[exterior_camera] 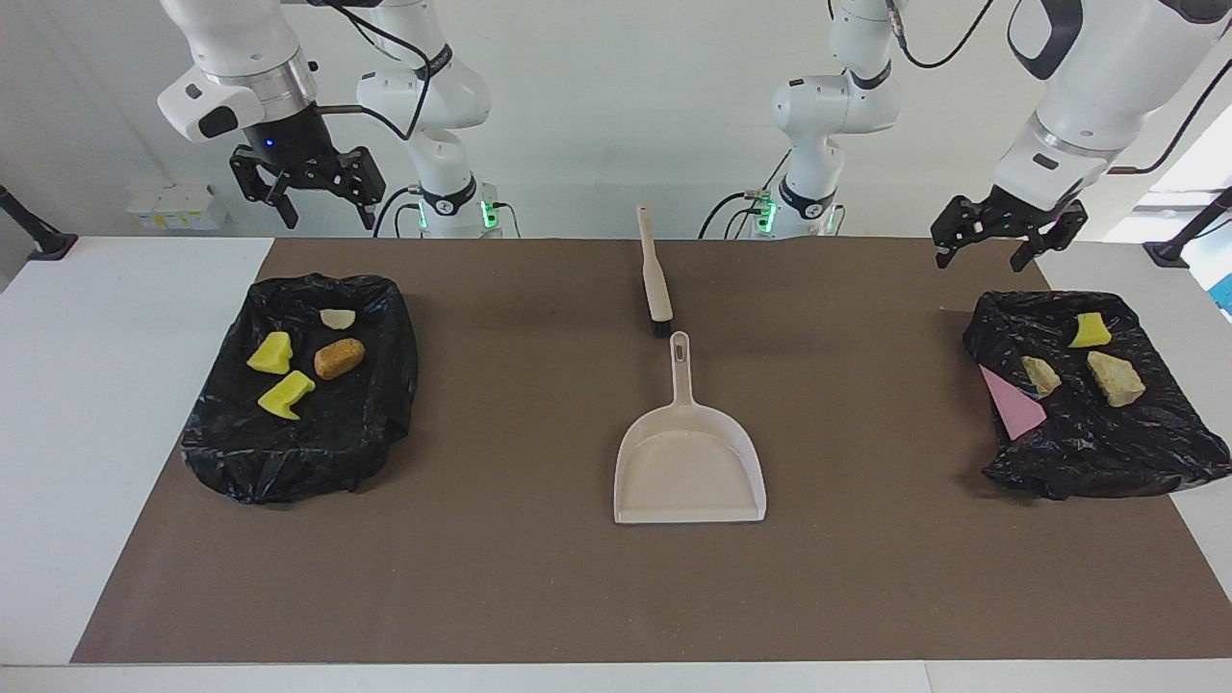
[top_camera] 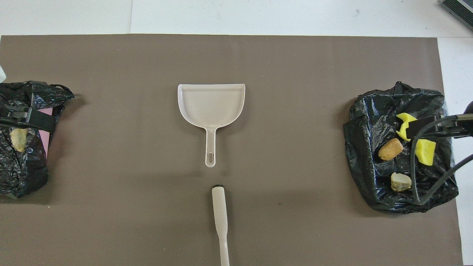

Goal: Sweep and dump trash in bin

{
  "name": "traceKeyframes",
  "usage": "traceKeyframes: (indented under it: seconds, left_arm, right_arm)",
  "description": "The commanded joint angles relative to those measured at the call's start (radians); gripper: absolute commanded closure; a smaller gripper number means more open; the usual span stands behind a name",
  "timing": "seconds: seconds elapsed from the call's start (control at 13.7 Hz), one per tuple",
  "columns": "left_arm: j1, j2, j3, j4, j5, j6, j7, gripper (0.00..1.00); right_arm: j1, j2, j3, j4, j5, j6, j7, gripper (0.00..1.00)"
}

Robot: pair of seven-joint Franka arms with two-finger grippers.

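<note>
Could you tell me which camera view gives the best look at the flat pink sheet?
The facing view: the pink sheet shows as a clear wedge at the edge of the black bag at the left arm's end. The overhead view gives only a thin sliver of it at the frame's edge.
</note>
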Motion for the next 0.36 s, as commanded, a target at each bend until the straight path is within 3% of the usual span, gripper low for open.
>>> traceKeyframes:
  seconds: [0.0, 0.29]
  left_arm:
    - [-0.005, 0.002, 0.010, 0.024, -0.027, -0.020, 0.000, 0.00]
    - [0.001, -0.004, 0.016, 0.023, -0.044, -0.010, 0.008, 0.00]
  right_arm:
    - [-0.003, -0.008, 0.003, -0.011, 0.014, 0.010, 0.023, 0.00]
    - [-0.003, -0.008, 0.003, -0.011, 0.016, 0.010, 0.023, 0.00]
